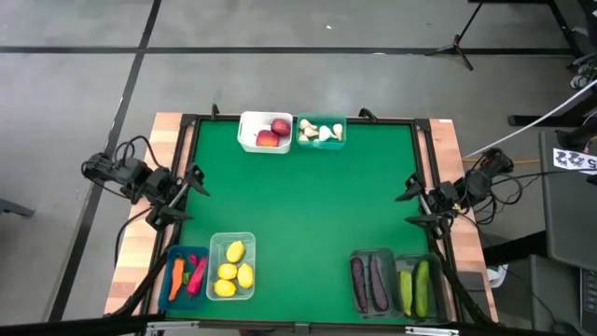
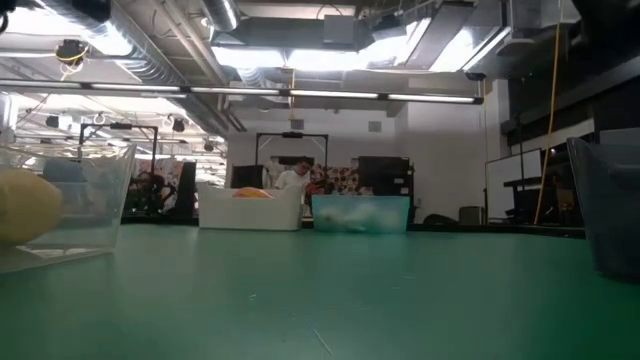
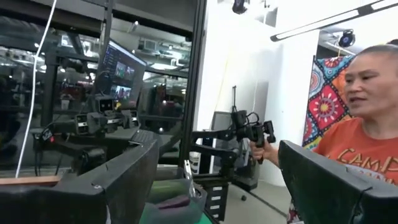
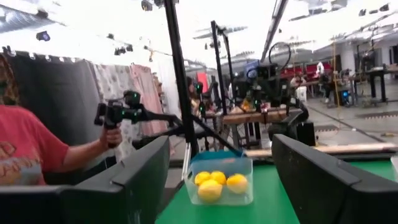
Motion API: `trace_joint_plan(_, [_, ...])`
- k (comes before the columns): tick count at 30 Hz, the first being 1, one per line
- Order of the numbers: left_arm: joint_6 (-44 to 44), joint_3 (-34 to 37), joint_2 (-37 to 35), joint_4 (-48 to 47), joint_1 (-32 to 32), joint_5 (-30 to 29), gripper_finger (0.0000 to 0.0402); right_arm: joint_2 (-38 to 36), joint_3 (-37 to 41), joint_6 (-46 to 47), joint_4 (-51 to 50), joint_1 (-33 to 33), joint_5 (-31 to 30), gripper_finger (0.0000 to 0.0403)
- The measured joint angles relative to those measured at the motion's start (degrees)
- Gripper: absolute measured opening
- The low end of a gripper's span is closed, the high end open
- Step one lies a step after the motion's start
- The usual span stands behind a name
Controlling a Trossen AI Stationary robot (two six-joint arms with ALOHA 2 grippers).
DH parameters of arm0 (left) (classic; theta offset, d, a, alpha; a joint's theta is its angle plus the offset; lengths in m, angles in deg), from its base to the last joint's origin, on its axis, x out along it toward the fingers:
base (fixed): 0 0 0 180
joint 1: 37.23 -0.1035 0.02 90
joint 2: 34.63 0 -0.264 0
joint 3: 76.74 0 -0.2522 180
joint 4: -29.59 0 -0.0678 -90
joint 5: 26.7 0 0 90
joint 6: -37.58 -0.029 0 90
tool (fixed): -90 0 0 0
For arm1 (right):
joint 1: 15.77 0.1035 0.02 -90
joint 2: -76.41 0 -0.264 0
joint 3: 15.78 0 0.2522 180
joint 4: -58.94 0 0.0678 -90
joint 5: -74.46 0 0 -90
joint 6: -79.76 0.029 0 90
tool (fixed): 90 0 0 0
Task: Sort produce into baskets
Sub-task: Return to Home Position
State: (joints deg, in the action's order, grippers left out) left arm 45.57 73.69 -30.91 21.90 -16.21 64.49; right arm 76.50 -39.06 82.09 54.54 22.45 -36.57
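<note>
Now: both arms are moving at the sides of the green table [image 1: 298, 205], nothing held. The left gripper [image 1: 191, 194] is at the table's left edge and the right gripper [image 1: 413, 203] at its right edge. Each wrist view shows its own two fingers [image 3: 124, 177] spread wide apart with nothing between them. All produce is in bins. At the far edge, the white bin [image 1: 252, 140] holds red apples [image 1: 273, 133], and the teal bin [image 1: 321, 144] touching it holds white garlic [image 1: 320, 132]. Near left: the blue bin [image 1: 168, 289] has an orange carrot [image 1: 175, 278] and red chillies [image 1: 196, 275], and beside it the clear pale-green bin [image 1: 216, 245] has yellow lemons [image 1: 233, 271]. Near right: one dark bin [image 1: 371, 254] contains purple eggplants [image 1: 369, 282], and the other dark bin [image 1: 410, 261] contains green cucumbers [image 1: 415, 289]. Beyond the table, a person [image 3: 367, 118] in an orange shirt grips a black handle [image 3: 258, 134]. The only legible writing is "CAM" on the shirt [image 3: 354, 155], the rest cut off. A black-and-white printed tag [image 1: 571, 159] lies off the table, unreadable.
</note>
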Motion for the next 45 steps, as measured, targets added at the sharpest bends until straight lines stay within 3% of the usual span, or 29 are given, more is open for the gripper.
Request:
trace_joint_plan(2, [0.1, 1.7, -3.55, -0.89, 0.0, -0.11, 0.0326, 0.12, 0.44, 0.28, -0.54, 0.0, 0.12, 0.028])
trace_joint_plan(15, [2.7, 8.06, -3.42, -1.74, 0.0, -1.88, 0.0326, 0.12, 3.61, 2.23, -1.25, 0.0, -2.03, 0.028])
trace_joint_plan(19, [2.63, 11.81, -3.47, 3.01, 0.0, -1.88, 0.0326, 0.1, 8.75, 2.38, 4.48, 0.0, -2.39, 0.028])
trace_joint_plan(23, [2.09, 15.46, -3.47, 5.85, 0.0, -1.87, 0.0326, 0.12, 8.79, 4.92, 3.82, 0.0, -2.5, 0.028])
trace_joint_plan(35, [-3.91, 15.39, -3.43, 1.84, -0.05, -2.45, 0.0326, 0.09, 8.94, 3.0, -1.93, 0.0, -3.71, 0.028])
trace_joint_plan(40, [-6.99, 15.39, -3.43, 1.66, -0.05, -4.04, 0.0326, 0.24, 8.99, 4.35, -4.53, 0.0, -11.35, 0.028])
trace_joint_plan(45, [-9.68, 15.37, -3.43, 1.83, -0.15, -10.43, 0.0326, 0.13, 9.02, 1.25, -4.68, 0.0, -16.88, 0.028])
